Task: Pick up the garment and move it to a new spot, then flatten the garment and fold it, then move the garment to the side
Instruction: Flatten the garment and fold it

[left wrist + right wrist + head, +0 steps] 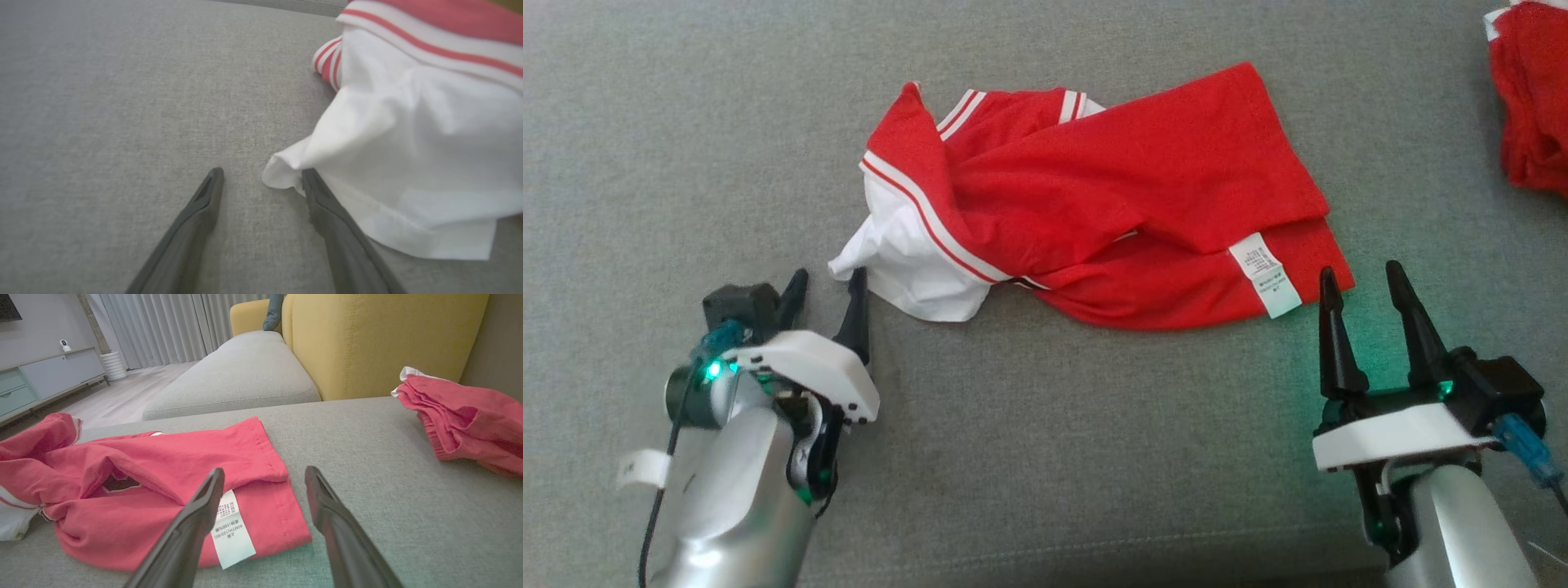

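left gripper (pixel 828 276) at the lower left has its fingers spread, one tip touching the garment (pixel 1111 204) at its white corner. it's red with white striped trim, twisted and crumpled mid-frame on the grey cushion (pixel 1045 457), care label (pixel 1264 273) showing. right gripper (pixel 1360 271) is spread too, just beside the hem. another red pile (pixel 1531 98) sits upper right.

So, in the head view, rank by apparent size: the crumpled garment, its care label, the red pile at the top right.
Largest: garment
Then: red pile, though cropped by the frame
Smallest: care label
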Controlling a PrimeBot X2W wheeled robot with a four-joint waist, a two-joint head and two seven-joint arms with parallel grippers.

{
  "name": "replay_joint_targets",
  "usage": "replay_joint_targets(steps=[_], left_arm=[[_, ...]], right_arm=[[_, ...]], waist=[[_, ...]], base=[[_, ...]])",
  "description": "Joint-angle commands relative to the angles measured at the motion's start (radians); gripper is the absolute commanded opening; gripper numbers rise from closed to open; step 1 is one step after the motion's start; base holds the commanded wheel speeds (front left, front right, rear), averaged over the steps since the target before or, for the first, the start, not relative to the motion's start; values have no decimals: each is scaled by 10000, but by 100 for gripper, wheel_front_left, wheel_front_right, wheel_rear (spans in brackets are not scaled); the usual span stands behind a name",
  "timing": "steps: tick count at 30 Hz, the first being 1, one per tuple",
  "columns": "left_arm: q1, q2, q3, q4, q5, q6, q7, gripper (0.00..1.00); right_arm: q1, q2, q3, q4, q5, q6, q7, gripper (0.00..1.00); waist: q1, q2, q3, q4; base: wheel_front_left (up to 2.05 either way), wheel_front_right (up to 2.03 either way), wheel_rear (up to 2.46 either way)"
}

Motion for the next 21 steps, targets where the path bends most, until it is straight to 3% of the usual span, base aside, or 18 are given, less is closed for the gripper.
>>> replay_joint_targets(steps=[1,4,11,21], left_arm=[[-343,249,240,-109,111,-74,-54,100],[-551,184,31,101,180,-228,-114,100],[-791,128,-193,360,268,-373,-394,0],[-96,78,51,-766,3,-444,-958,0]], right_arm=[[-317,-43,265,-245,60,65,-137,100],[-417,-43,258,-175,45,65,-159,100],[-506,-43,241,-59,19,65,-187,100],[-980,-43,-166,590,85,65,-23,100]], waist=[[-1,0,25,-28],[-1,0,81,-90],[-1,0,127,-134],[-1,0,93,220]], base=[[0,0,0],[0,0,0],[0,0,0],[0,0,0]])
